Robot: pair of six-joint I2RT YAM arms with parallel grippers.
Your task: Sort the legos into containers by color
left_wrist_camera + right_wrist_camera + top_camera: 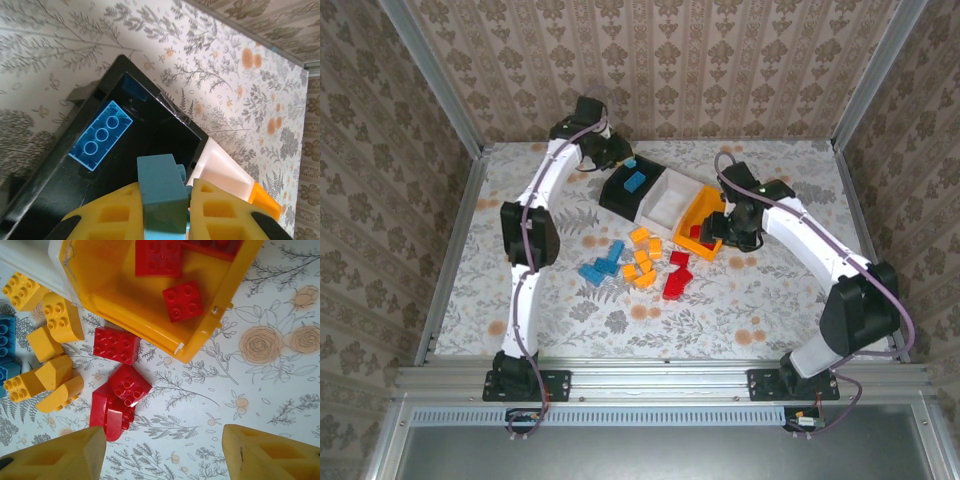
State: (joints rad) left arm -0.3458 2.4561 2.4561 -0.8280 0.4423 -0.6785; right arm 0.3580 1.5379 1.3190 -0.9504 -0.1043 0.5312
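Observation:
My left gripper (164, 189) is shut on a blue lego (159, 182) and hangs over the black container (160, 135), where a long blue brick (100, 135) lies. From above, this gripper (620, 158) is at the black container's (617, 197) far end. The white container (665, 205) and the orange-yellow container (708, 212) stand to its right. My right gripper (162, 440) is open above bare table just in front of the orange-yellow container (110, 275), which holds red bricks (182, 300). Loose red legos (116, 344) lie left of its jaws.
Loose orange-yellow bricks (62, 315) and blue ones (603, 263) lie in a cluster in front of the containers, with red ones (675, 283) at its right. Metal rails and patterned walls edge the table. Open floral tabletop (250, 390) lies to the right of the right gripper.

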